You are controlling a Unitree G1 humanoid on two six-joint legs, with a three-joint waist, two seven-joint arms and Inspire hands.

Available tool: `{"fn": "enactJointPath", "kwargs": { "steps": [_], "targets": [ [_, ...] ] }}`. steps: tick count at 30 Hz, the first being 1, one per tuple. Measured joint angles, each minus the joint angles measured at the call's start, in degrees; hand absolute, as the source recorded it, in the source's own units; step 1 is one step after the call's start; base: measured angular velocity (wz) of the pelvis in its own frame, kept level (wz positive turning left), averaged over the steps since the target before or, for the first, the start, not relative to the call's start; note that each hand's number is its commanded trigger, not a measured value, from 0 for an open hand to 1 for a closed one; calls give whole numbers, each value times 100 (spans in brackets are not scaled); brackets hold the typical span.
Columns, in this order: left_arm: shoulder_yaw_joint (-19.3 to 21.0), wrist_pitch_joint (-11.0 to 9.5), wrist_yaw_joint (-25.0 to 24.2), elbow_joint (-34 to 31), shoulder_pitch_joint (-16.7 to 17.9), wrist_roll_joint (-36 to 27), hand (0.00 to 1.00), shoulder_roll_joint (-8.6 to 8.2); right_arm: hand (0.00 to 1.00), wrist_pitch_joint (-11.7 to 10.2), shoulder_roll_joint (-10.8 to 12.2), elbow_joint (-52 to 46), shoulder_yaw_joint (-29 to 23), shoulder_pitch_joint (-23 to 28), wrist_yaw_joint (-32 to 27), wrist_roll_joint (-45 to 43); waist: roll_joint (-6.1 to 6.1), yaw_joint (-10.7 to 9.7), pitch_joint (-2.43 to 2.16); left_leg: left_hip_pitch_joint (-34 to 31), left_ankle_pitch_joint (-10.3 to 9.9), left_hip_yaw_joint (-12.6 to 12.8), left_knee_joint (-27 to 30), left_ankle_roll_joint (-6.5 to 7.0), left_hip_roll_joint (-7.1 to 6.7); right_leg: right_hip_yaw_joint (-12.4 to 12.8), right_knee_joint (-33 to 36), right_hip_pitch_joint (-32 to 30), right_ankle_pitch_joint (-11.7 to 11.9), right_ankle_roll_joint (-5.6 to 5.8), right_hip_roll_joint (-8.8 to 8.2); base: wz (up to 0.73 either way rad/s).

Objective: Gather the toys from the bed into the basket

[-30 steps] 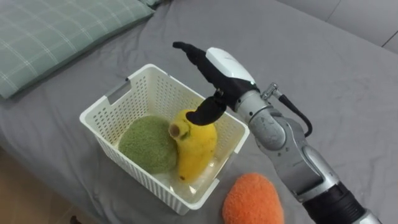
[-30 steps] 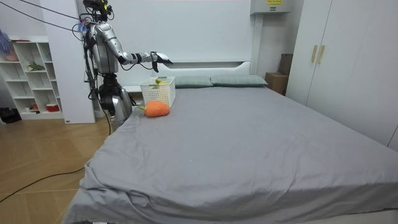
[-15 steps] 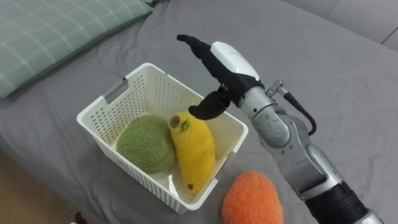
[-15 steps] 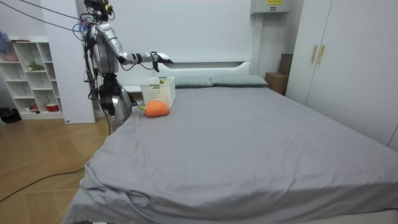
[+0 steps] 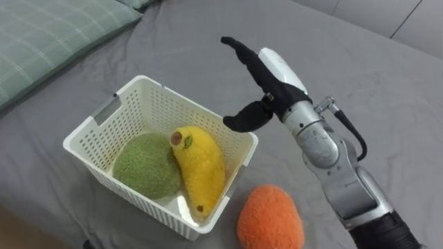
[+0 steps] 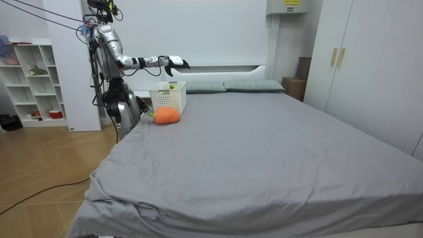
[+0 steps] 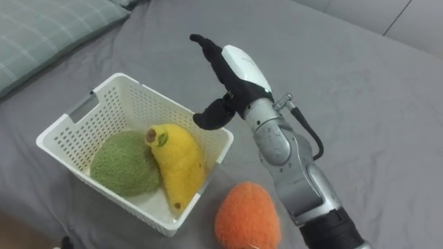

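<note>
A white slatted basket (image 5: 97, 124) (image 7: 73, 114) stands on the grey bed and holds a yellow banana plush (image 5: 201, 166) (image 7: 176, 160) and a green round plush (image 5: 145, 166) (image 7: 124, 162). An orange round plush (image 5: 270, 220) (image 7: 247, 216) lies on the bed just right of the basket's near corner. My right hand (image 5: 266, 76) (image 7: 232, 69) hovers open above the basket's far right rim, holding nothing. In the room view the robot stands at the bed's head corner with its right hand (image 6: 173, 62) stretched out over the basket (image 6: 168, 98) and the orange plush (image 6: 166, 116) beside it.
A green checked pillow (image 5: 48, 34) lies on the bed at the upper left, beyond the basket. Open grey bedding (image 5: 360, 76) spreads to the right. In the room view, shelves (image 6: 30, 79) stand behind the robot and wardrobes (image 6: 370, 66) on the room view's right.
My right hand has let go of the banana plush, which now lies in the basket, and has risen up and away to the right. The eye view has shifted slightly.
</note>
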Motion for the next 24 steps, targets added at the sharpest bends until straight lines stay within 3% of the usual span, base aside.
{"fn": "enactJointPath", "kwargs": {
  "steps": [3,9,15,24],
  "targets": [
    [68,0,50,-2,68,5,0,-8,0,-3,0,0,-151,343,-1,145,60,-126,-44,11,0,9,4,1,1,-1,-1,6,0,0,-3,0],
    [93,-11,80,-2,122,5,0,-37,0,-11,-26,1,-548,863,-89,368,181,-324,-78,37,0,77,0,-1,18,55,4,14,1,0,8,-4],
    [192,-11,90,-6,231,11,0,-46,0,-38,-25,210,-767,940,-333,695,242,-527,-37,239,-12,270,-93,-1,46,265,12,116,3,-2,39,-17],
    [179,-41,376,86,270,-3,0,-82,0,-117,27,724,-775,1462,-548,1136,259,-735,-44,196,-23,306,-90,9,46,285,12,65,13,10,35,-2]
  ]
}}
